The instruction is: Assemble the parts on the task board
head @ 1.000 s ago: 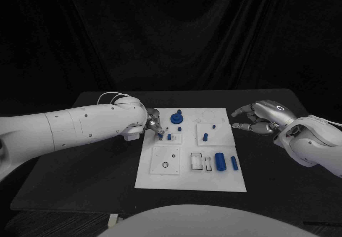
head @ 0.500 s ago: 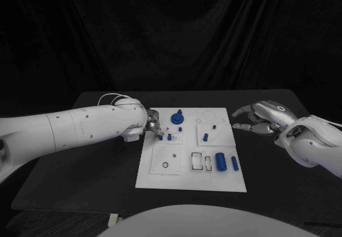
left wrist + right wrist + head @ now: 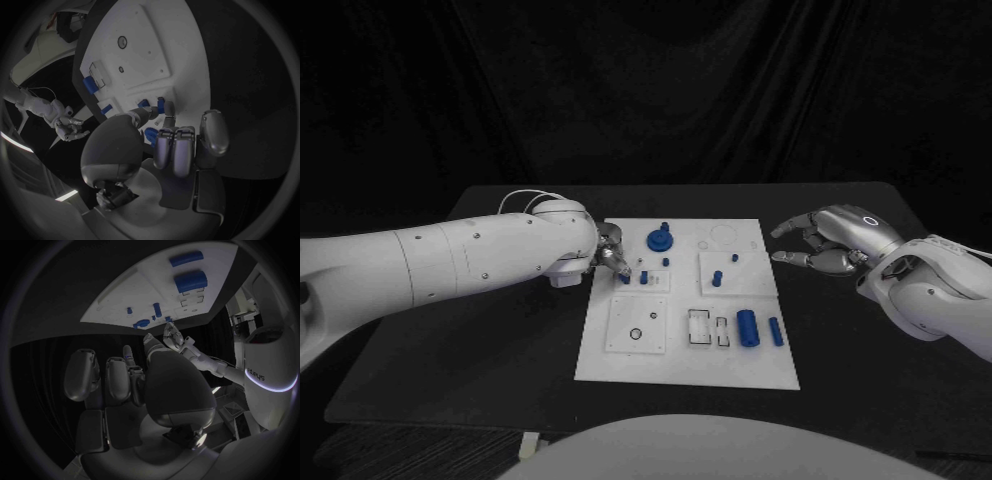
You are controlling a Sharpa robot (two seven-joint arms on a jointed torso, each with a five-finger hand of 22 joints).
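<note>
Assembling parts on the task board point(image 3: 625, 360): partly done, several pieces loose.

Nearest the robot, two blue cylinders point(image 3: 747, 327) are lying flat at the board's near right, beside open rectangular slots point(image 3: 697, 324), apparently awaiting placement. Farther in, small blue pegs point(image 3: 715, 277) are standing upright in the middle blocks, seemingly seated. At the far edge, a blue disc with a knob point(image 3: 656, 238) is sitting in place, next to a vacant ring recess point(image 3: 720, 236). The left hand point(image 3: 609, 254) is working at the board's far left corner, fingers curled close to a small peg point(image 3: 160, 105); whether it is gripping anything cannot be told. The right hand point(image 3: 819, 243) is hovering off the board's right edge over the surface point(image 3: 444, 350), fingers spread and carrying nothing.
</note>
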